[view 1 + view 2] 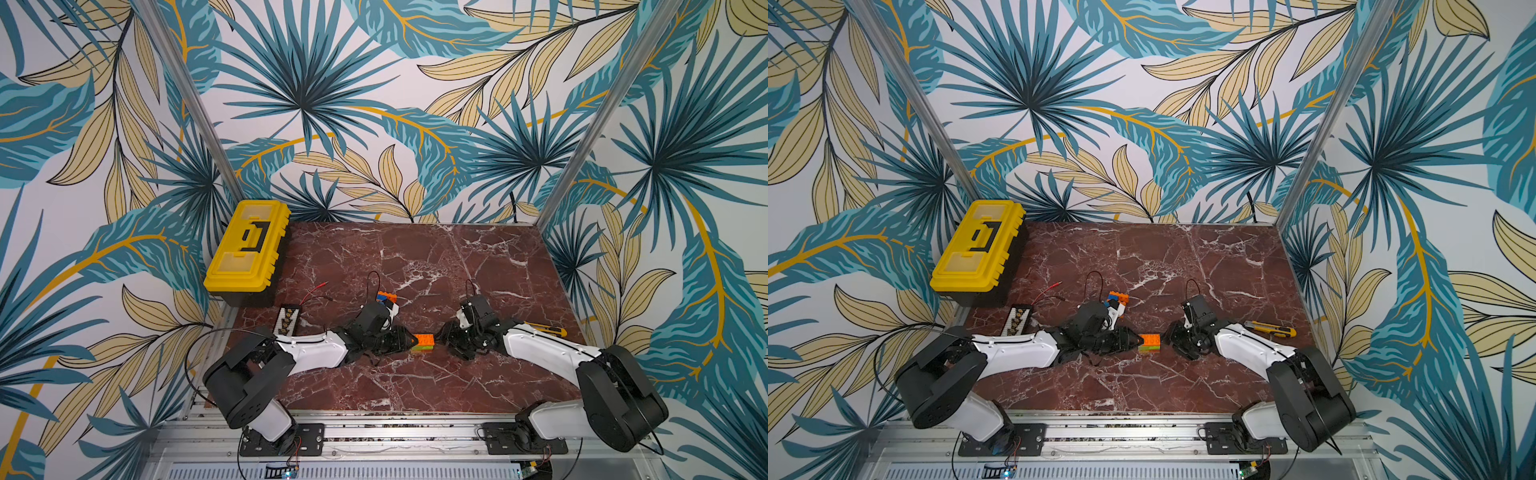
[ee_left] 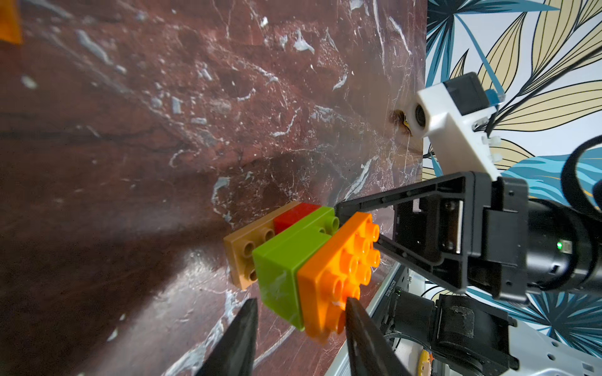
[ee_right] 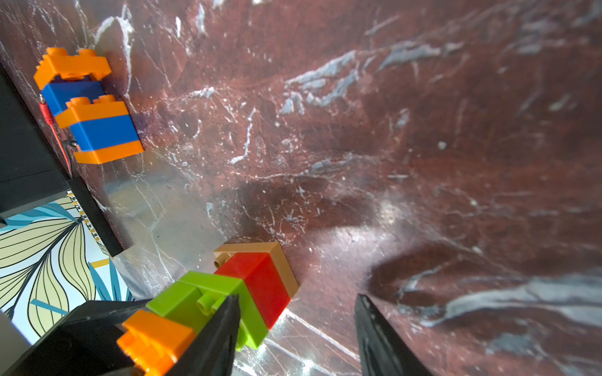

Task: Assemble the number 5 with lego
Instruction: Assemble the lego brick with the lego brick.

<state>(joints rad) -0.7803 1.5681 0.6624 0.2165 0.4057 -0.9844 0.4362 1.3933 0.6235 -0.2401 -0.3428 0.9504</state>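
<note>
Where the red marble table [image 1: 415, 257] is nearest the robot's base, a lego stack [image 1: 424, 341] is flanked from both sides.

A yellow toolbox [image 1: 245, 245] is set at the far left corner. The left gripper [image 2: 301, 301] is placed around the stack's orange-and-lime end, one fingertip [image 2: 353, 307] touching orange; whether it is clamped cannot be told. The right gripper [image 3: 298, 296] is held released, jaws wide, one finger [image 3: 224, 322] against lime. An orange-and-blue cluster [image 1: 385, 296] is seen behind the left wrist. A printed code [image 2: 393, 287] beside the table's edge is too blurred to be read.
</note>
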